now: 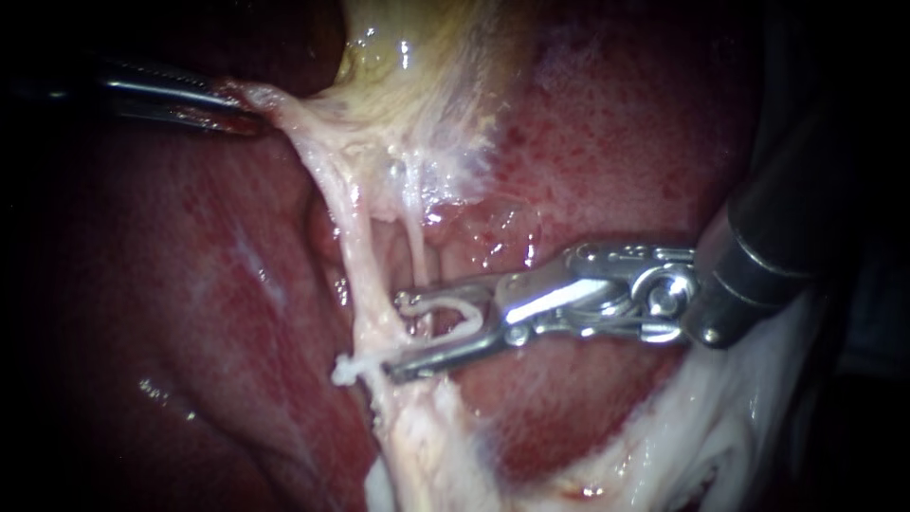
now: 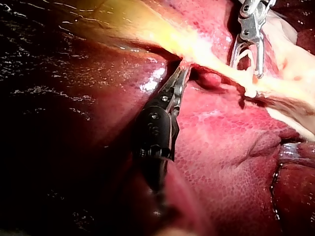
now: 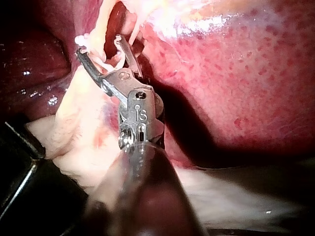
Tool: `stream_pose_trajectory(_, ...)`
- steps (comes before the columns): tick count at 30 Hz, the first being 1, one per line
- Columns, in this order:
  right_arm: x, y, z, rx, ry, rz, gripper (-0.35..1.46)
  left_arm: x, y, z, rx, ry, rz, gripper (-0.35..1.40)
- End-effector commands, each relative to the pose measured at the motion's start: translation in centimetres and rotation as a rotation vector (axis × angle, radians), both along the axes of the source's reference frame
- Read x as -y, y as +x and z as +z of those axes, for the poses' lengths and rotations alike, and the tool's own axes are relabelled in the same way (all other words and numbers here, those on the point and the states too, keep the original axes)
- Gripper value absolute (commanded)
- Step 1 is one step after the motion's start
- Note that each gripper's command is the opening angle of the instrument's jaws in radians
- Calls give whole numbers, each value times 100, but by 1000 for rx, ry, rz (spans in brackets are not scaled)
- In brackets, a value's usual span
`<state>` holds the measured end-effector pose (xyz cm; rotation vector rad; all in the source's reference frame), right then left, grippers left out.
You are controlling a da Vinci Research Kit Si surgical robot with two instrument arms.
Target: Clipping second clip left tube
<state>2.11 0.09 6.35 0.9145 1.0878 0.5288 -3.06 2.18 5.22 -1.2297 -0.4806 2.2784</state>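
The left tube (image 1: pixel 355 256), a pale stretched band, runs down from the gallbladder (image 1: pixel 417 57). My left instrument (image 1: pixel 242 109) comes in from the upper left, jaws shut on the pale tissue at the tube's upper end; the left wrist view shows the same grip (image 2: pixel 182 73). My right instrument (image 1: pixel 396 338) reaches in from the right. Its jaws are open and carry a white clip (image 1: pixel 455 313), with their tips at the tube's right edge. A white clip (image 1: pixel 344 370) sits on the tube just beside the lower jaw tip. In the right wrist view the open jaws (image 3: pixel 98 46) straddle pale strands.
A thinner strand (image 1: pixel 417 246) hangs to the right of the left tube, ending near the upper jaw. Red liver (image 1: pixel 645 142) lies behind and on both sides. Pale fatty tissue (image 1: pixel 720 427) spreads under the right instrument's shaft.
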Motion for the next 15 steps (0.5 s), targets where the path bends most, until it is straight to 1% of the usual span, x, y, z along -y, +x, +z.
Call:
stream_pose_trajectory(1, 0, 4, -2, -9, 9, -2, 50, 0, 0, 0, 0, 0, 0, -35)
stream_pose_trajectory(2, 1, 9, -3, -16, 19, -6, 50, 0, 0, 0, 0, 0, 0, -35)
stream_pose_trajectory(4, 2, 18, -5, -32, 24, -29, 49, 0, 0, 0, 0, 0, 0, -35)
stream_pose_trajectory(7, 2, 28, -7, -50, 47, -53, 49, 0, 0, 1, 0, 0, 0, -35)
stream_pose_trajectory(11, 5, 37, -9, -63, 63, -54, 49, 0, -1, 1, 0, 0, 0, -35)
stream_pose_trajectory(14, 9, 40, -16, -82, 72, -56, 49, 0, -1, 1, 0, -1, 0, -35)
stream_pose_trajectory(15, 12, 41, -20, -89, 85, -50, 49, 0, -1, 1, 0, -1, 0, -35)
